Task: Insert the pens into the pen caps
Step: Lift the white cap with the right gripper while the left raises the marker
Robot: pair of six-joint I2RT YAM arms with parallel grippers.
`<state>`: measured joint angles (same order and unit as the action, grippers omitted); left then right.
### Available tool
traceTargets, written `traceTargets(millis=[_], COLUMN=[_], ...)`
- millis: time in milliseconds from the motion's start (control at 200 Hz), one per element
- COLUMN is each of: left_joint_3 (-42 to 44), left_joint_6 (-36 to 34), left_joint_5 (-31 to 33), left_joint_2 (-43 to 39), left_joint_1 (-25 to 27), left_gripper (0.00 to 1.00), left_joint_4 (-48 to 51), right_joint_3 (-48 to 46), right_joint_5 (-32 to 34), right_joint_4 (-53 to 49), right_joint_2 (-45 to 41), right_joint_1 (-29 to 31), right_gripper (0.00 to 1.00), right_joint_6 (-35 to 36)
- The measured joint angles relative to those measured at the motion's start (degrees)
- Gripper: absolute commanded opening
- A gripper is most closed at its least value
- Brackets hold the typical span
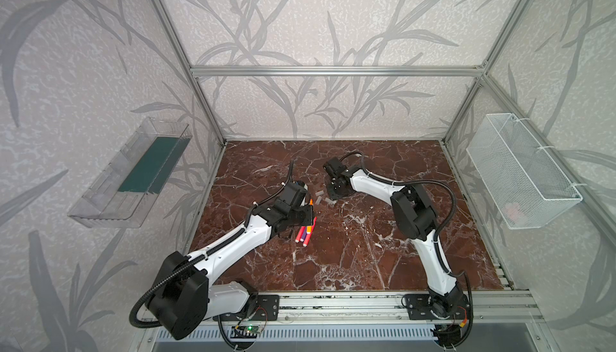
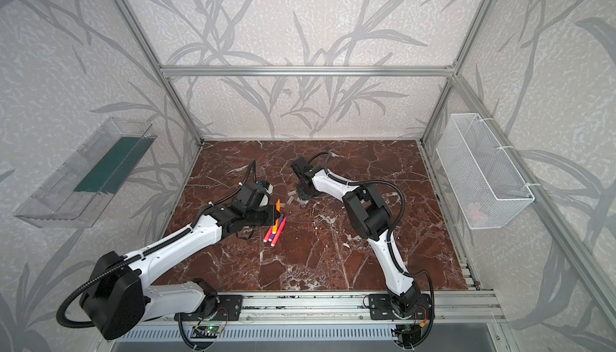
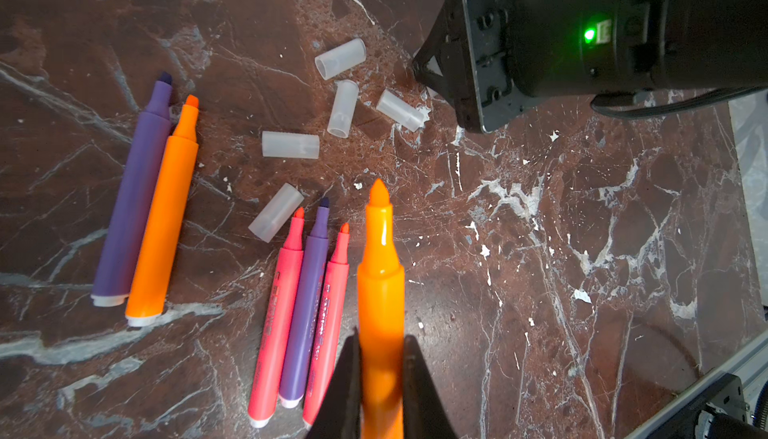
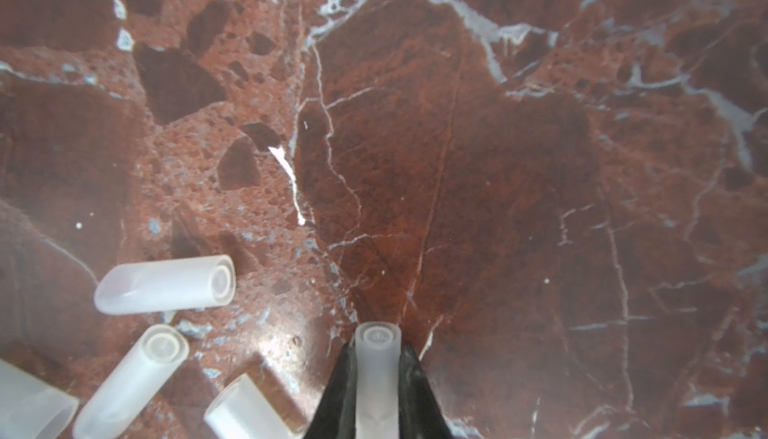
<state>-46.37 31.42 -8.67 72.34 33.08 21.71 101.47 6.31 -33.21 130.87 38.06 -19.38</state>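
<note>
The left end effector (image 3: 380, 347) is pinching one orange pen (image 3: 380, 275) by its barrel. The tip is free and points ahead, above the surface (image 3: 582, 250). The right end effector (image 4: 378, 351) is pressed onto one pen cap (image 4: 377, 378), low at the surface, just beside the five loose caps (image 3: 291, 145) scattered near the middle of the surface. The other five pens (image 3: 305, 312) lie a little left of the middle. A purple and an orange lie side by side, and two pink-red lie with a purple between them.

The step in hand appears to be mating the held pen with the held cap. To do it well, lift the cap clear of its neighbours first so none is dragged along. Turn its open mouth toward the pen tip. The end showing past the fingers has an inner ring, and I cannot tell whether that is the mouth, so check before pushing. Bring both onto one line, meet slowly, then push straight along the barrel until the cap seats. The grip sits well back from the tip, so a skewed push could lever the pen sideways.

Dark print runs along the pink-red barrels, too blurred to read, and no brand can be made out
</note>
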Motion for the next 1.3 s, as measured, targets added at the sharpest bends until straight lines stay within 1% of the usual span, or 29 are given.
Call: traceTargets(millis=[90,170,280,435,595,785,945,1080,1299], left_joint_3=[0.24,0.57,1.2,1.86,2.49,3.32,3.34,3.34,3.34], left_joint_6=[0.0,0.02,0.07,0.17,0.85,2.32,2.91,2.89,2.78], left_joint_5=[-0.74,-1.95,-4.0,-7.91,-11.54,-15.61,-16.65,-17.44,-20.09], left_joint_2=[0.0,-0.04,-0.28,-0.7,-1.88,-2.16,-1.6,-1.07,-0.11], left_joint_1=[0.0,0.0,0.0,0.02,0.5,3.37,7.58,9.99,10.05], left_gripper=[0.0,0.0,0.0,0.0,0.0,0.0,0.0,0.0,0.0], left_joint_4=[-0.31,-0.96,-2.21,-4.44,-7.06,-11.56,-14.71,-16.41,-19.52], right_joint_3=[-4.57,-11.23,-19.21,-30.23,-38.29,-50.69,-57.7,-63.1,-70.93], right_joint_5=[-1.07,-2.47,-4.11,-6.27,-8.87,-14.14,-16.72,-16.81,-14.4], right_joint_4=[4.68,8.68,11.8,18.36,26.1,40.68,48.48,53.29,57.2], right_joint_2=[-2.25,-6.19,-11.3,-20.85,-30.16,-40.33,-46.88,-54.16,-66.99], right_joint_1=[-0.35,-1.33,-3.1,-5.42,-5.77,-5.81,-5.84,-5.84,-5.81], right_gripper=[0.09,0.08,0.04,0.0,0.0,0.0,0.0,0.0,0.0], right_joint_6=[-1.31,-2.95,-4.94,-7.89,-10.36,-15.87,-20.63,-23.82,-28.13])
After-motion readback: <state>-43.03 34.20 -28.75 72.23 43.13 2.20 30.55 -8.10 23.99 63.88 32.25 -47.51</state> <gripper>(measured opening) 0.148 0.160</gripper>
